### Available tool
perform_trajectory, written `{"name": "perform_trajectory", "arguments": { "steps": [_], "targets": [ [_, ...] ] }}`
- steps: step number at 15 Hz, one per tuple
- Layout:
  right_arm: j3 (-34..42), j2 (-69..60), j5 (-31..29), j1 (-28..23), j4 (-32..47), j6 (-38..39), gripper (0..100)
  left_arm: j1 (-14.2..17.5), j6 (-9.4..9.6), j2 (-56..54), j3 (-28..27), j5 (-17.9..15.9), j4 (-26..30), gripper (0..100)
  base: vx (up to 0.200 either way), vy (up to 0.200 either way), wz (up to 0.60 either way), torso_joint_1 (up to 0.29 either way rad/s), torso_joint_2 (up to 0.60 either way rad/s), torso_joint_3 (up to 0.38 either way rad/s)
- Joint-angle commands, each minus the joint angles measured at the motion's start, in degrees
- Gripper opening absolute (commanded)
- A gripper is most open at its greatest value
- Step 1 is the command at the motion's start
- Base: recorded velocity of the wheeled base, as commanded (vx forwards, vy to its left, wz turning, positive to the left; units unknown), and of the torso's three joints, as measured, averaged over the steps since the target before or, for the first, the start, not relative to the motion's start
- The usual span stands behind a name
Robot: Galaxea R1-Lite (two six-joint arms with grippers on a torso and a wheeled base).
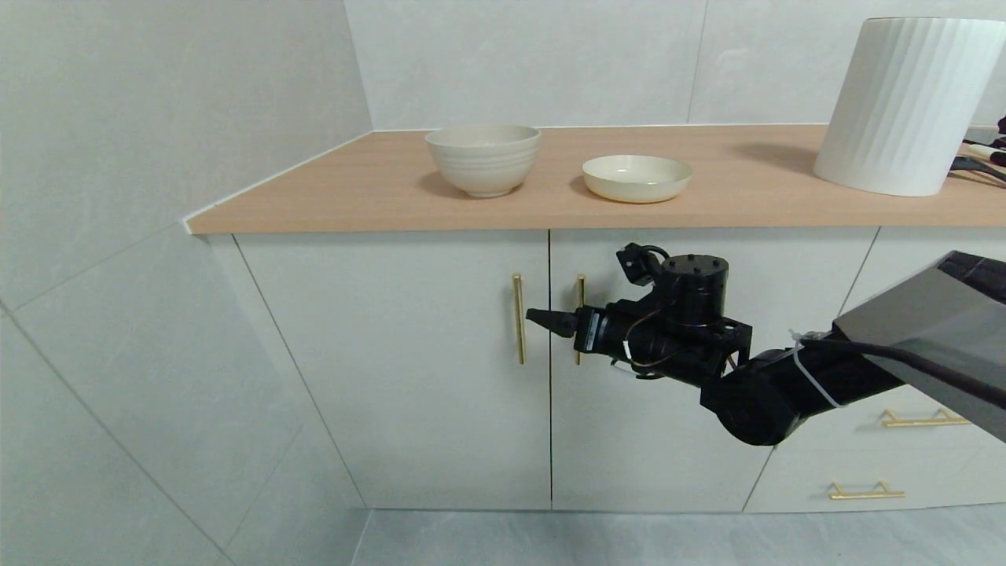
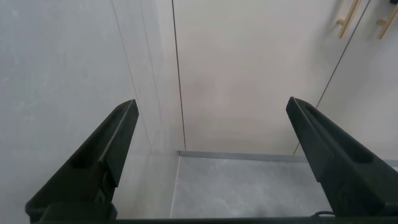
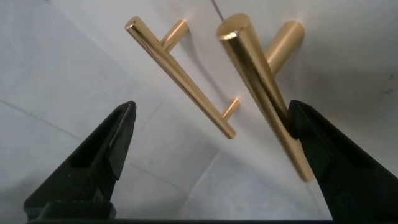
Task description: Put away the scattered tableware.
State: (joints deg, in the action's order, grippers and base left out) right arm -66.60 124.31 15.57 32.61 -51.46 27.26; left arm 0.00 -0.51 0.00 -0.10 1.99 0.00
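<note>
Two pieces of tableware stand on the wooden counter (image 1: 354,189): a deep cream bowl (image 1: 482,159) and, to its right, a shallow cream dish (image 1: 637,178). Below the counter, my right gripper (image 1: 546,320) is level with the two gold door handles (image 1: 518,318) (image 1: 580,295) of the cabinet. In the right wrist view that gripper (image 3: 211,109) is open, with both handles between its fingers: the nearer one (image 3: 264,93) lies close to one finger (image 3: 323,155), the farther one (image 3: 180,78) is in the gap. My left gripper (image 2: 211,102) is open and holds nothing, low down and facing the cabinet door (image 2: 249,74).
A tall white ribbed container (image 1: 904,102) stands at the counter's right end, with dark utensils (image 1: 982,161) behind it. Drawers with gold pulls (image 1: 923,419) lie right of the doors. A tiled wall (image 1: 118,275) closes in the left side. Grey floor (image 2: 249,193) runs beneath.
</note>
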Motion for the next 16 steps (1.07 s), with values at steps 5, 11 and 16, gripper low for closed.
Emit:
{"name": "perform_trajectory", "arguments": {
  "steps": [5,11,16],
  "targets": [
    [5.5,-3.0,6.2,1.0,-2.8,1.7,100,0.0,-0.02,0.0,0.0,0.0,0.0,100,0.000,0.000,0.00,0.000,0.00,0.000],
    [15.1,-8.1,14.5,1.1,-6.3,1.7,100,0.0,-0.02,0.0,0.0,0.0,0.0,100,0.000,0.000,0.00,0.000,0.00,0.000],
    [23.6,-13.1,18.2,1.1,-8.8,1.3,100,0.0,-0.02,0.0,0.0,0.0,0.0,100,0.000,0.000,0.00,0.000,0.00,0.000]
  ]
}}
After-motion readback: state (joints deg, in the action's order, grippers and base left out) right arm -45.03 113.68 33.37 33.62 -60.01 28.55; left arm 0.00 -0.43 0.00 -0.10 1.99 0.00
